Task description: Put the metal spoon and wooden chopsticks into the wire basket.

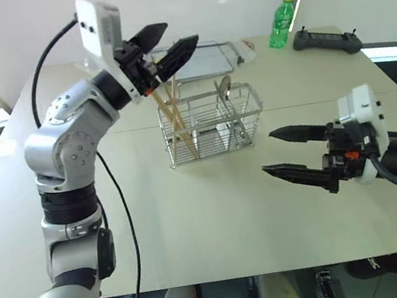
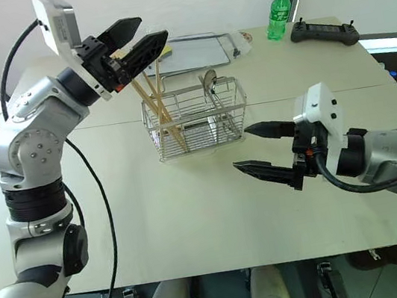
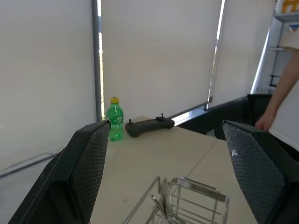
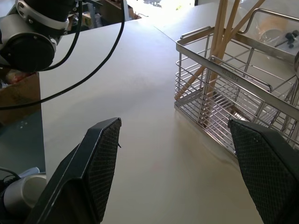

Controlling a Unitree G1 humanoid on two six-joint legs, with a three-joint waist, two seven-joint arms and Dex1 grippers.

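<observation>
- The chopsticks (image 1: 175,118) stand slanted in the basket (image 1: 213,124), at its end nearer the left gripper (image 1: 164,47); the spoon (image 1: 224,89) stands at the basket's other end, so both seem delivered.
- Left gripper hovers above the basket, jaws spread wide, empty.
- Right gripper (image 1: 287,152) waits beside the basket, wide open, holding nothing.

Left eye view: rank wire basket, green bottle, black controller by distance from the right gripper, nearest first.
From the right gripper:
1. wire basket, just ahead on its left, mid-table.
2. black controller, far edge, right side.
3. green bottle, far edge, left of the controller; close to it in range.
</observation>
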